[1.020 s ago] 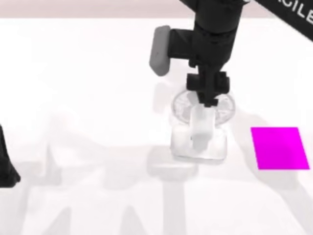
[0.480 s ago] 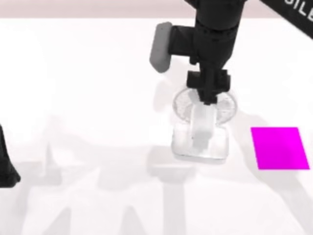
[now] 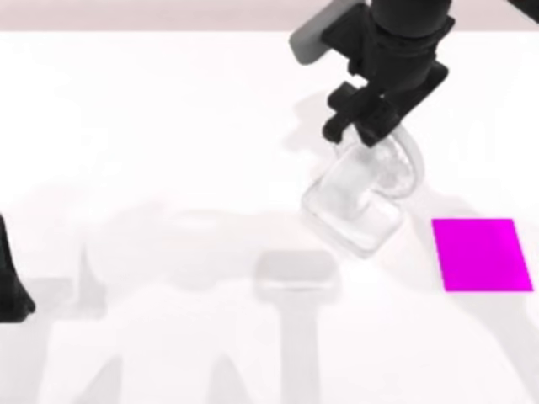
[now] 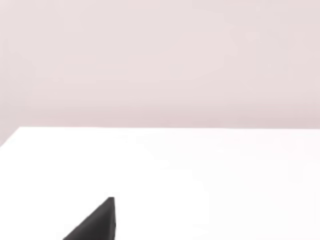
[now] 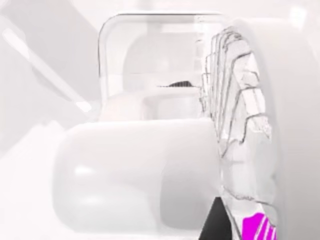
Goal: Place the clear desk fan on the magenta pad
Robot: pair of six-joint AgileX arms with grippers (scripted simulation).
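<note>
With the left gripper [image 3: 13, 299] parked at the frame's left edge, its jaws' state untellable, the clear desk fan [image 3: 364, 195] has been lifted and tilted by the right gripper [image 3: 358, 135], jaws clamped on it, upper-middle, short of the magenta pad [image 3: 482, 254], so carrying rightward remains.

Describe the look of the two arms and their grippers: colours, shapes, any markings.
The right arm is black and chunky, built of blocky segments, with a rounded light-grey block fixed at its wrist. Its right gripper is black too, a boxy head ending in two short squared fingers. No cables or lettering show on it now. The left arm shows only as a plain black tapering shape at the table's left edge.
</note>
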